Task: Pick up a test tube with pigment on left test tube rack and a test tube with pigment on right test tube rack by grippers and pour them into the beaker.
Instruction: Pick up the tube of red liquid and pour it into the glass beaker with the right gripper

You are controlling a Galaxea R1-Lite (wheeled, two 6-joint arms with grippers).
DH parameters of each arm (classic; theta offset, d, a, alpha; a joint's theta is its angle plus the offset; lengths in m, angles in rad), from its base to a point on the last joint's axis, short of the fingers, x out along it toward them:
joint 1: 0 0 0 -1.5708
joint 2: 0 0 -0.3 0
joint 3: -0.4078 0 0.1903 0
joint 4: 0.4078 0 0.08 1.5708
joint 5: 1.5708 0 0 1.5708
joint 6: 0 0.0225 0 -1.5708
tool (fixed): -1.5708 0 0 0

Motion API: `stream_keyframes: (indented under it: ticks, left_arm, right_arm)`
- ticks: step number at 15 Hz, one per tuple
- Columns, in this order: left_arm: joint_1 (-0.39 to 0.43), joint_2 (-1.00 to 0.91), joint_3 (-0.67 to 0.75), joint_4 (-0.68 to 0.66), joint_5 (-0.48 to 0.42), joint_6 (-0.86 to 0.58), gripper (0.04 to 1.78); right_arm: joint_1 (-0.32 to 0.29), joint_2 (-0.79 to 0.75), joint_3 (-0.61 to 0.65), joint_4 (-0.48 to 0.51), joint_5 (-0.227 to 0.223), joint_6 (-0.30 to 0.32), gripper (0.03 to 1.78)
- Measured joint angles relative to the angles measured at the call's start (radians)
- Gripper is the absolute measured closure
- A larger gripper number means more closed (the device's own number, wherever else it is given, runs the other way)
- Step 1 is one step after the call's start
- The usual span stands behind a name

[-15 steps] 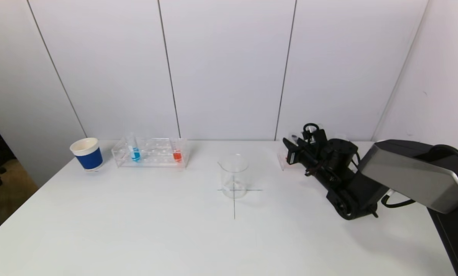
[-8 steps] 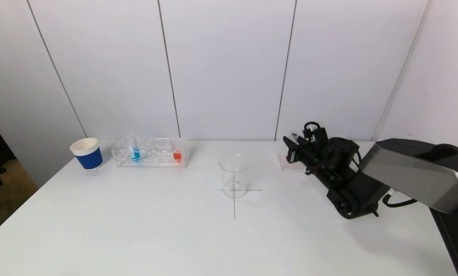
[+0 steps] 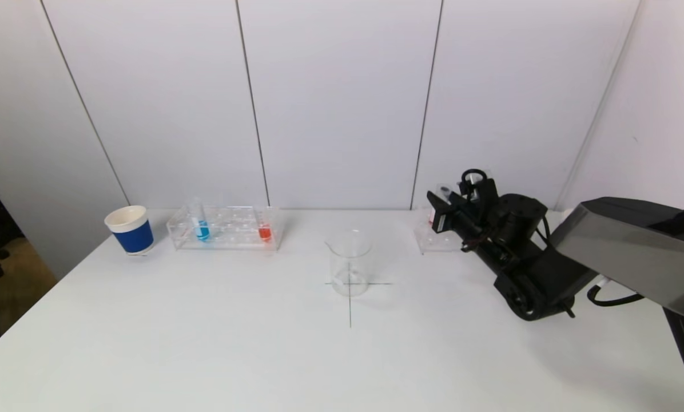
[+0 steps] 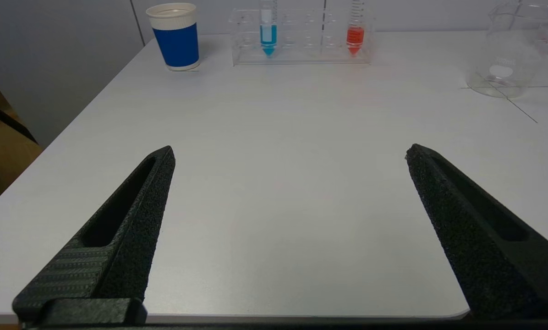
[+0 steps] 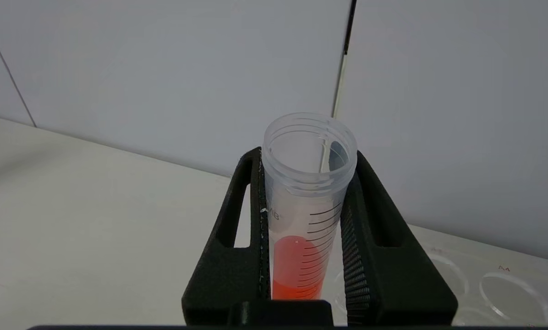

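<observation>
My right claw [image 5: 307,215] is clamped on a test tube with orange-red pigment [image 5: 307,192], one finger [image 5: 237,238] pressed on each side. Tube is upright, mouth open, liquid sitting in the lower part. From the head view the right claw [image 3: 442,214] holds it above the right test tube rack [image 3: 436,241] at the far right of the surface [image 3: 262,355]; can't tell whether the tube tip is fully out of its hole.

Left claw [image 4: 290,153] is spread wide, holding nothing, well above the near left part of the surface, out of the head view.

Left test tube rack [image 3: 226,228] holds a blue tube [image 3: 201,228] and a red tube [image 3: 265,230]. Blue paper cup [image 3: 130,230] just beside it on the left. Beaker [image 3: 350,262] stands between the racks on a cross mark [image 3: 350,297], well apart from both claws.
</observation>
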Motion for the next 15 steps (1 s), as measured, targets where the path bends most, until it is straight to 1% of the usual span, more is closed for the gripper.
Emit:
stream_keyframes:
  ticks: [5, 13, 15]
  left_arm:
    - [0.000, 0.000, 0.000, 0.000, 0.000, 0.000, 0.06]
    - [0.000, 0.000, 0.000, 0.000, 0.000, 0.000, 0.06]
    - [0.000, 0.000, 0.000, 0.000, 0.000, 0.000, 0.06]
  right_arm:
    - [0.009, -0.051, 0.006, 0.012, -0.003, -0.003, 1.31]
    - [0.015, -0.141, 0.007, 0.084, 0.001, -0.016, 1.31]
    - [0.017, -0.164, 0.007, 0.085, 0.014, -0.034, 1.31]
